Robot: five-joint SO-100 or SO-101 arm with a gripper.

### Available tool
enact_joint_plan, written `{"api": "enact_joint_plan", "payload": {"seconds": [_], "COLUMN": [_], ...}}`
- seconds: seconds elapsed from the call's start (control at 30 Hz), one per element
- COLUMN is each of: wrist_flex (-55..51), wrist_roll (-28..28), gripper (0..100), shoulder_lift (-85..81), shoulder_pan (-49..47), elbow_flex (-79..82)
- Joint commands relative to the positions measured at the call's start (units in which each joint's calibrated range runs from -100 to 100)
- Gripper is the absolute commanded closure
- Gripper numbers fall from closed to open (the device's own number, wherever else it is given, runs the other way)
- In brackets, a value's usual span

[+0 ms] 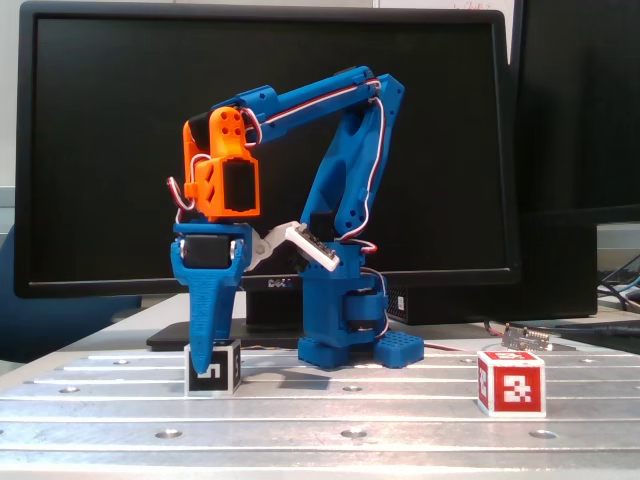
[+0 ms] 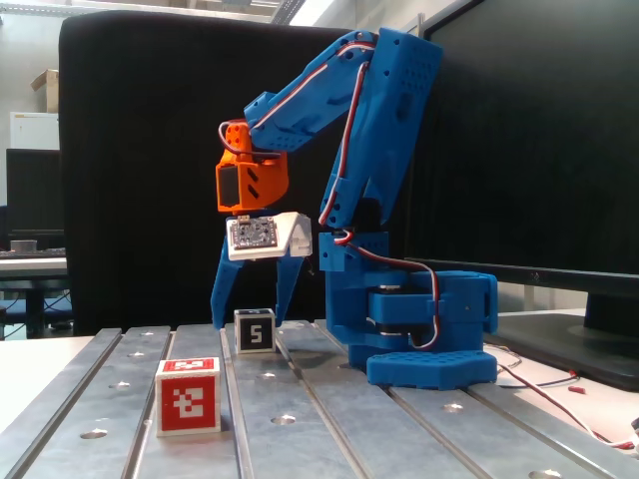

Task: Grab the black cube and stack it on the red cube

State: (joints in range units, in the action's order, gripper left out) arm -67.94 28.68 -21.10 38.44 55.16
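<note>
A blue and orange arm bends over a ribbed, silver metal tabletop, its tool lowered around the black cube in a laboratory-like room. In a fixed view from the front, the blue tapered fingers overlap the cube's marker face, hiding much of it. In a fixed view from the side, the tool stands spread wide, one finger on each side of the black cube, tips down near the cube's top edges; whether they touch it cannot be told. The cube sits on the tabletop, between long grooves running toward the camera.

The red cube rests well apart, at the right of the front view, and in the side view the red cube stands nearest the camera, at the left. Round bolt holes dot the metal slats. The arm's blue base sits on the same surface, red and white wires trailing off to the right.

Behind the arm a large dark monitor fills the background of the front view; a small metal object lies at the far right edge of the tabletop. The side view shows a pale room with ceiling lights and a distant desk.
</note>
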Motion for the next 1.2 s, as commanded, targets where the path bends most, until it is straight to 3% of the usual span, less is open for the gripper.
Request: {"api": "enact_joint_plan", "payload": {"seconds": [0.0, 0.67, 0.87, 1.17], "wrist_flex": [1.55, 4.03, 4.03, 4.03], "wrist_roll": [0.15, 0.25, 0.3, 0.3], "gripper": [73, 74, 80, 80], "shoulder_lift": [-0.2, -0.2, -0.45, -0.2], "shoulder_pan": [-0.09, -0.09, -0.09, 0.06], "elbow_flex": [1.15, 3.32, 3.41, 3.41]}}
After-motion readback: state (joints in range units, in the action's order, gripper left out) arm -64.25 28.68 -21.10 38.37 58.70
